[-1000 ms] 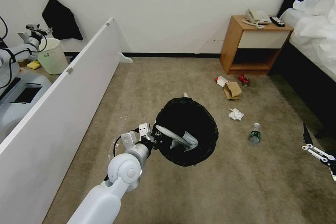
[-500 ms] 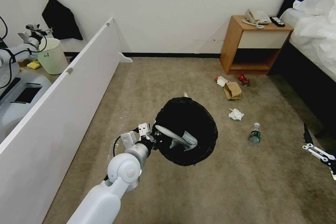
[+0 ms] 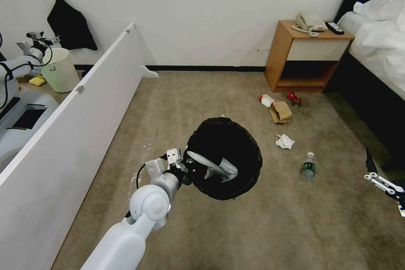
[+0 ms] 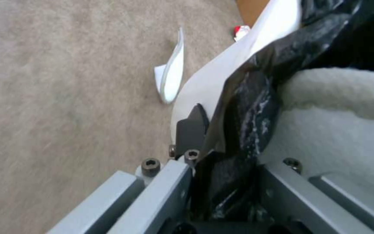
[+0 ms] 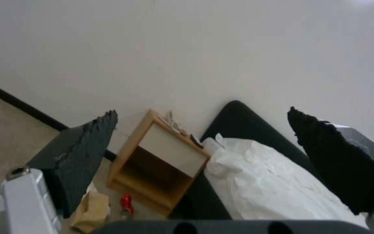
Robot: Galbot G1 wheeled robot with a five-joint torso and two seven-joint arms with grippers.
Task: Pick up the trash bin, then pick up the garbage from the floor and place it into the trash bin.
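The trash bin (image 3: 223,135), white with a black bag liner, hangs above the carpet with my left gripper (image 3: 187,168) shut on its near rim. The left wrist view shows a black finger pad (image 4: 192,128) pressed on the white bin wall (image 4: 239,61) and the liner (image 4: 247,107). White slippers (image 3: 213,166) lie inside the bin. Garbage lies on the floor to the right: a red-white packet (image 3: 266,100), a brown paper bag (image 3: 280,112), a red can (image 3: 294,98), a crumpled paper (image 3: 285,141) and a small bottle (image 3: 308,166). My right gripper (image 3: 379,179) hangs open at the far right, holding nothing.
A long white partition board (image 3: 71,105) runs along the left. Behind it are a cream bucket (image 3: 61,69) and another robot arm (image 3: 17,65). A wooden nightstand (image 3: 306,50) with a phone and a remote stands at the wall, beside the bed (image 3: 379,42).
The whole picture has shifted slightly, so the camera has moved. Both arms and the held bin keep the same pose.
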